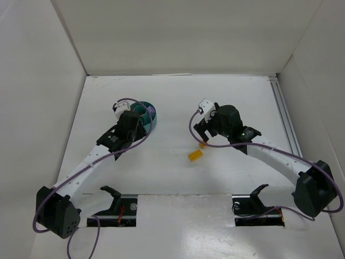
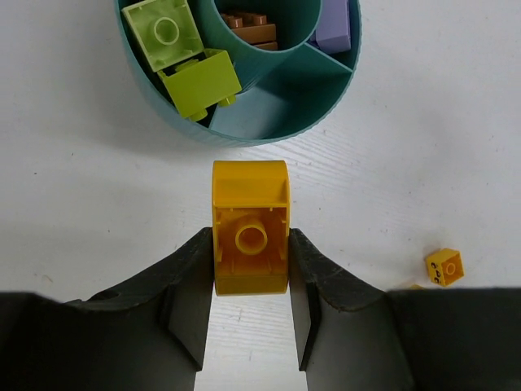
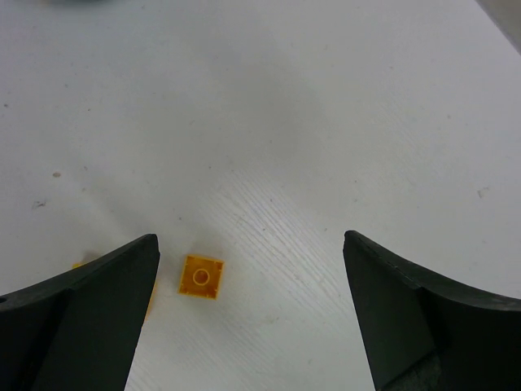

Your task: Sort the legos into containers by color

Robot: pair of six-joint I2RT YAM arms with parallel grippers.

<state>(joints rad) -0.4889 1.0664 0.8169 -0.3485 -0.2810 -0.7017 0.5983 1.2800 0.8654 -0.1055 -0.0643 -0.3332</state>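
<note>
Pinching: left claw (image 2: 251,244) clamps a yellow brick (image 2: 250,213) by its two sides, hollow underside to the camera, just short of the dish (image 2: 244,137).
Right claw: (image 3: 251,244) spread wide and empty, over a small yellow brick (image 3: 202,276) that lies on the desk (image 3: 326,122) between its fingers, nearer the left one.
Dish contents: green bricks (image 2: 183,61) in the left bay, brown bricks (image 2: 252,28) in the centre cup, a purple brick (image 2: 334,28) at right. The near bay (image 2: 264,110) looks bare.
Step in hand: probably dropping the yellow brick into the bare bay. Carry it forward over the wall, centre it on that bay clear of the green side's divider, and let go low so it cannot bounce out.
Left wrist only: which bay holds which colour, plus a loose yellow bit (image 2: 444,266) on the desk to the right.
Top view only: both arms at once, the dish half hidden behind the left claw, and a flat yellow piece (image 1: 195,155) near the right claw.
</note>
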